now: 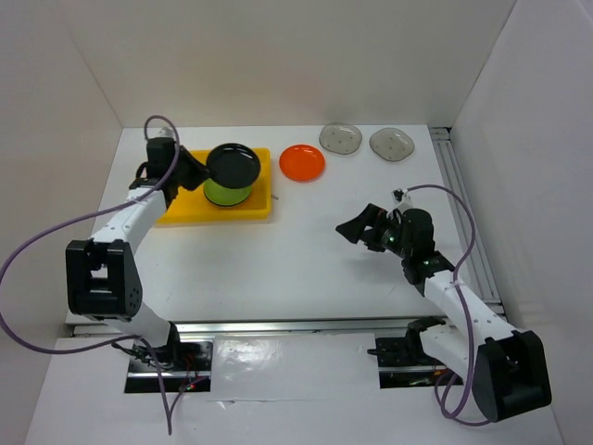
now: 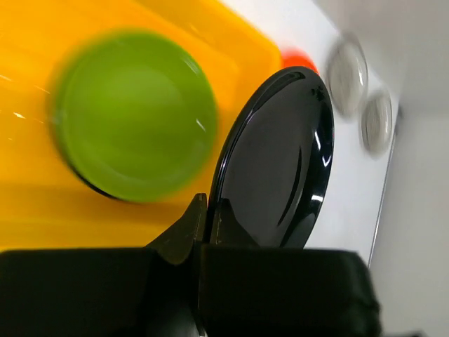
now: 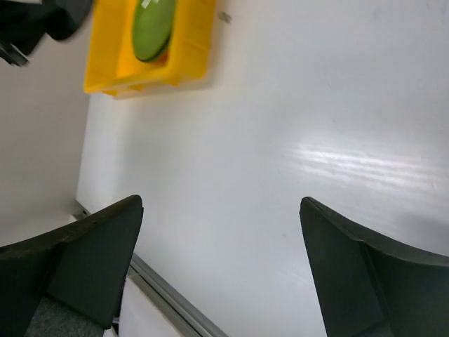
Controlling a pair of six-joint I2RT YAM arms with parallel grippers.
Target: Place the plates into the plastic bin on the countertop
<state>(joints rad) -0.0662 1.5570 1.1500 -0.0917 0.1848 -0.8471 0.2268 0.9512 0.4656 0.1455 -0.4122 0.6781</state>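
Between the left fingers (image 2: 186, 232), pressed together on its rim, sits a black plate (image 2: 277, 161). The wrist view shows the pinch at the plate's near edge, with the glossy hollow of the dish turned towards the camera. From above, the plate hangs over the far part of the yellow bin (image 1: 176, 215) and partly covers the green plate (image 2: 133, 116) lying inside it; whether the two touch cannot be told. A thin dark edge shows under the green plate's near side. The bin lies in the left half of the white bench (image 1: 278, 269), towards the back wall.

The right fingers (image 3: 91, 260) stand wide apart with nothing between them, only bare bench showing in the gap. They hover over the right half of the bench, well apart from the bin and pointing towards it.

An orange plate (image 1: 302, 162) lies on the bench just right of the bin, outside it. Two smoky-grey plates (image 1: 340, 138) (image 1: 392, 144) lie side by side near the back wall, further right. A metal rail (image 1: 278, 325) runs along the front edge.
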